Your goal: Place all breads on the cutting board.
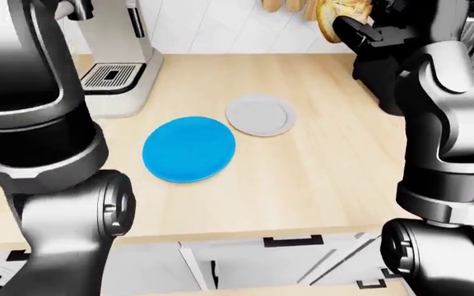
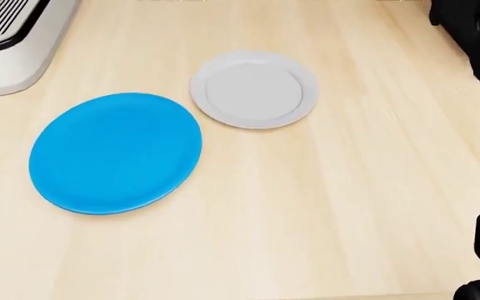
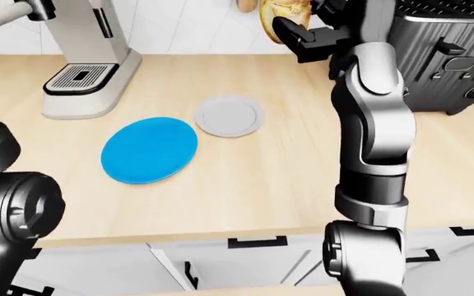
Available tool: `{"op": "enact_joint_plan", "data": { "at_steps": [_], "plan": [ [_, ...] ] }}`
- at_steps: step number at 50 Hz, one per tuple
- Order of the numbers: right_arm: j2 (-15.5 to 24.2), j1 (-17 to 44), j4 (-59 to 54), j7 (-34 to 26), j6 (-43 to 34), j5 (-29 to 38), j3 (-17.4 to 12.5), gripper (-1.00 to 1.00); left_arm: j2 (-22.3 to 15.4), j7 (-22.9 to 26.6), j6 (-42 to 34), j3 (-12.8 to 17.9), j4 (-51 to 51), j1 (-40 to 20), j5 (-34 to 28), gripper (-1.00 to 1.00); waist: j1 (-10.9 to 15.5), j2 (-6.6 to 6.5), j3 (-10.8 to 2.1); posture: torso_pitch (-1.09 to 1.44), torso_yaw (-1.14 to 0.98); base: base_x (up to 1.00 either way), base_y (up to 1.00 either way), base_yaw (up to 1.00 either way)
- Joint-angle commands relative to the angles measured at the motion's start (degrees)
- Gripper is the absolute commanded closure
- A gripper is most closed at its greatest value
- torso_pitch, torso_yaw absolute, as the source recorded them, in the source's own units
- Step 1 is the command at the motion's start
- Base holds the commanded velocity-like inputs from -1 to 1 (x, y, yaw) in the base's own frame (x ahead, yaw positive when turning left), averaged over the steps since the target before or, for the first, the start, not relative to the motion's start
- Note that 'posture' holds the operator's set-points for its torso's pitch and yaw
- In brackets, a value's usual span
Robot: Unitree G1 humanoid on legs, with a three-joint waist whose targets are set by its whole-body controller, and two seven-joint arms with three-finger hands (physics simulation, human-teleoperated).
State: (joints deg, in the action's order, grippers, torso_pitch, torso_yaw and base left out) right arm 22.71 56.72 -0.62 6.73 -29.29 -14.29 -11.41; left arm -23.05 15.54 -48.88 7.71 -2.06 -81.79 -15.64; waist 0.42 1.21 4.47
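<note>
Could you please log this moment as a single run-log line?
right hand: raised, shut on bread | left hand: out of view | blue plate, white plate: empty | cutting board: unseen

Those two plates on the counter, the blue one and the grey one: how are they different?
The blue plate is plainly larger than the grey plate. The blue plate looks flat and even in colour, while the grey plate shows a distinct raised rim around a central well. In the head view the blue plate lies lower left, nearer the coffee machine; the grey plate lies upper right. Both are round, empty and flat on the wooden counter.
</note>
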Motion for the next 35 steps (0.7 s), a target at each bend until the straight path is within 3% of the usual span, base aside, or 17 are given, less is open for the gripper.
{"op": "enact_joint_plan", "data": {
  "at_steps": [1,7,12,14,17,22,25,26,30,35],
  "plan": [
    [0.99,2.03,1.66,0.15,1.55,-0.59,-0.8,1.0,0.83,-3.34,-2.32,3.32,-6.09,-0.45,2.91,1.0,-0.07,0.03,-1.69,0.0,0.0,0.0,0.0,0.0],
    [1.22,1.98,1.41,0.21,1.92,-0.9,-0.57,1.0,-2.33,-7.11,-7.81,4.49,-17.02,3.51,9.13,1.0,-0.34,-0.21,-1.58,0.0,0.0,0.0,0.0,0.0],
    [1.14,1.79,0.59,-0.35,2.22,-2.74,-0.98,1.0,-5.28,-10.81,-7.64,5.07,-22.68,10.1,13.09,1.0,-0.41,-0.42,-1.48,0.0,0.0,0.0,0.0,0.0],
    [1.04,1.67,-0.34,-1.07,2.66,-3.84,-1.03,1.0,-4.59,-12.25,-8.11,6.76,-25.35,12.41,15.18,1.0,-0.41,-0.56,-1.58,0.0,0.0,0.0,0.0,0.0],
    [1.32,0.82,0.74,-1.81,3.32,-4.43,-1.14,1.0,-7.14,-12.97,-7.69,5.41,-28.45,16.92,15.23,1.0,-0.42,-0.73,-1.67,0.0,0.0,0.0,0.0,0.0],
    [2.18,0.55,1.36,-1.2,3.59,-5.28,-1.76,1.0,-10.27,-11.82,-12.62,5.08,-35.6,17.22,14.75,1.0,-0.39,-0.68,-1.76,0.0,0.0,0.0,0.0,0.0],
    [2.09,0.65,1.59,-1.17,3.16,-5.55,-1.22,1.0,-9.57,-11.81,-13.14,7.26,-37.55,19.26,15.05,1.0,-0.39,-0.66,-1.42,0.0,0.0,0.0,0.0,0.0],
    [2.15,0.63,1.69,-1.26,3.11,-5.48,-1.12,1.0,-9.91,-11.71,-14.01,8.56,-38.55,19.43,15.77,1.0,-0.36,-1.18,-2.47,0.0,0.0,-0.09,0.0,0.0],
    [2.29,0.68,2.32,-1.21,2.61,-5.68,-1.25,1.0,-12.8,-11.79,-17.81,13.04,-43.41,20.34,20.01,1.0,-0.69,-1.87,-3.87,0.0,0.0,-0.3,0.0,0.0],
    [1.76,0.59,3.61,-1.55,1.92,-5.27,-0.74,1.0,-14.38,-14.4,-17.42,13.85,-43.63,21.86,23.39,1.0,-0.75,-2.27,-3.41,0.0,0.0,-0.39,0.0,0.0]
  ]
}}
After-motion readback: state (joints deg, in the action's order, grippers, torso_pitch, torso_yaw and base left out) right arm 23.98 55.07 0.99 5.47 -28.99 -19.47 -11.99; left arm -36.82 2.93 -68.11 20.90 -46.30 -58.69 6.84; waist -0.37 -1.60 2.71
